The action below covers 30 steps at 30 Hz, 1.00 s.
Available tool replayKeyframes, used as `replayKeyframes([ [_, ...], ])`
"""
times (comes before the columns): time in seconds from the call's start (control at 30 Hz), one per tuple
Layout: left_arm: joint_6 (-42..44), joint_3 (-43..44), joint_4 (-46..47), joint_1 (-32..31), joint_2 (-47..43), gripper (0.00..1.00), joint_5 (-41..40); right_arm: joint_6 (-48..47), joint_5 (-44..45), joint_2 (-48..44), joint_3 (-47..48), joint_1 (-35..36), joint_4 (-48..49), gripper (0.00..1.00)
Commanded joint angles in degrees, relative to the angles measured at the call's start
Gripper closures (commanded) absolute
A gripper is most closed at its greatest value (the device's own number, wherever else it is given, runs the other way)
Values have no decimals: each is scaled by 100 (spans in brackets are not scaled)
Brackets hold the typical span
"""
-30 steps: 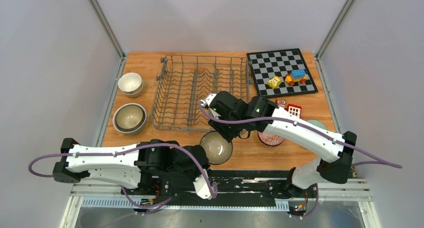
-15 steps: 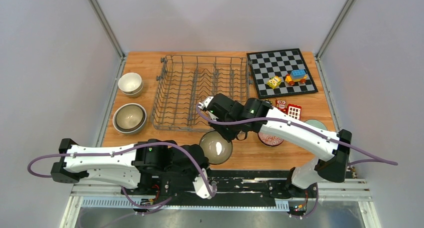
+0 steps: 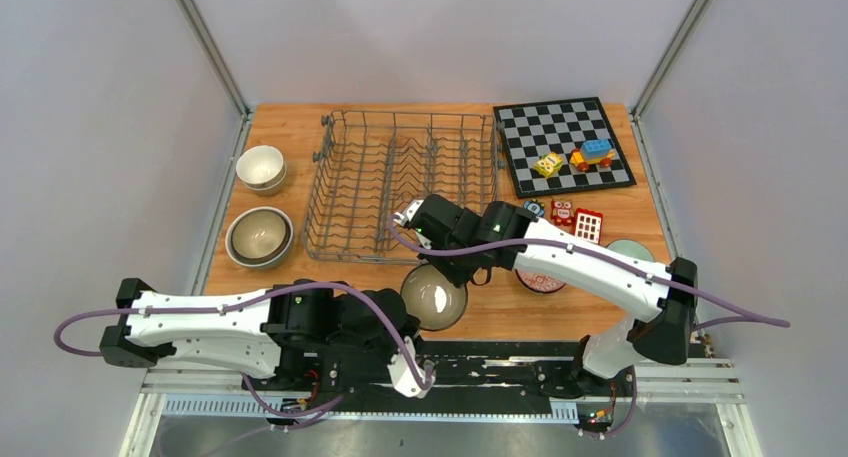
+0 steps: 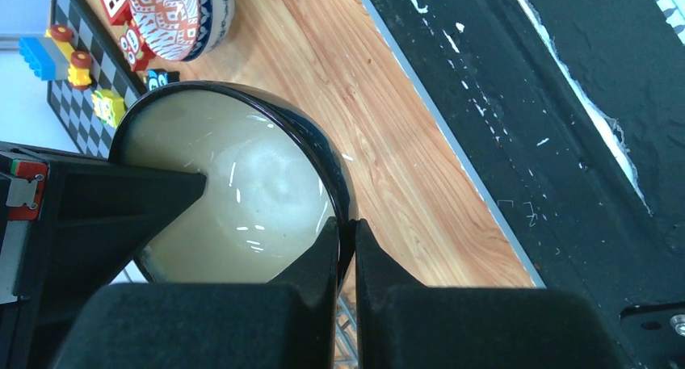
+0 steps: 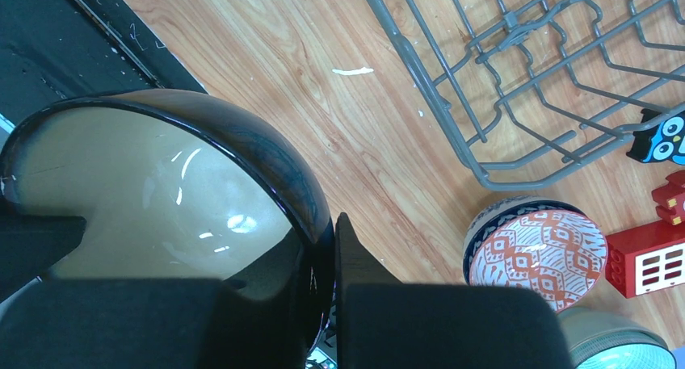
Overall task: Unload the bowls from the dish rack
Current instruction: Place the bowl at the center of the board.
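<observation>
A black bowl with a cream inside [image 3: 434, 297] is held between both grippers, in front of the empty grey wire dish rack [image 3: 400, 182]. My left gripper [image 3: 407, 305] is shut on the bowl's near-left rim; in the left wrist view its jaws [image 4: 346, 240] pinch the rim of the bowl [image 4: 234, 199]. My right gripper [image 3: 456, 274] is shut on the far-right rim; in the right wrist view [image 5: 325, 260] one finger is inside the bowl [image 5: 161, 191] and one outside. The rack's corner [image 5: 533, 78] shows there too.
Stacked white bowls [image 3: 261, 167] and stacked grey bowls [image 3: 259, 235] stand left of the rack. A red-patterned bowl [image 3: 545, 277] and a teal bowl [image 3: 632, 249] sit at the right. A chessboard [image 3: 565, 142] with toy blocks lies at the back right.
The right arm's wrist has shifted slightly nearer and down, and the left gripper has barely moved. The bowl has barely moved and the left gripper stays shut on it; the right gripper has just closed on it.
</observation>
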Motion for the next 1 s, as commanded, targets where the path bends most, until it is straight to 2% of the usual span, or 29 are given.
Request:
replayKeyframes([
  [0.0, -218, -7, 670, -40, -142, 100, -203, 158, 173, -120, -25, 89, 54, 97],
  [0.07, -359, -39, 798, -40, -124, 100, -286, 205, 365, -183, -16, 83, 85, 97],
  [0.1, -435, -47, 847, -40, -110, 96, -356, 239, 454, -215, -6, 87, 100, 97],
  [0.13, -521, -54, 894, -40, -93, 87, -456, 265, 540, -252, 12, 82, 116, 97],
  [0.17, -623, -50, 943, -40, -77, 71, -575, 302, 649, -298, 19, 82, 137, 97],
  [0.23, -800, -58, 1024, -40, -64, 50, -892, 362, 834, -403, 18, 73, 176, 97],
  [0.27, -911, -69, 1084, -40, -82, 35, -1044, 400, 952, -461, 18, 66, 198, 97],
  [0.3, -1045, -86, 1193, -40, -122, 15, -1220, 439, 1076, -538, 3, 43, 217, 97],
  [0.33, -1164, -119, 1367, -40, -186, 3, -1398, 479, 1250, -626, -9, 24, 236, 97],
  [0.47, -1785, -186, 1925, -40, -402, 0, -2405, 671, 1686, -1084, -147, -142, 357, 97],
  [0.57, -2688, 106, 1939, -12, -253, 0, -3483, 800, 1948, -1445, -413, -301, 574, 97],
  [0.6, -3057, 201, 1888, 19, -204, 0, -3598, 862, 1977, -1537, -493, -364, 617, 97],
  [0.7, -4092, 370, 1799, 355, -167, 0, -3013, 1064, 2065, -1756, -703, -531, 710, 97],
  [0.8, -5342, 434, 2128, 852, -153, 0, -2423, 1254, 2109, -1944, -904, -650, 871, 97],
  [0.87, -6288, 571, 2216, 1046, -1, 0, -2576, 1381, 2162, -2012, -990, -699, 924, 97],
  [0.97, -8072, 1079, 1588, 1448, 344, 0, -3043, 1569, 2243, -2046, -1040, -730, 952, 97],
])
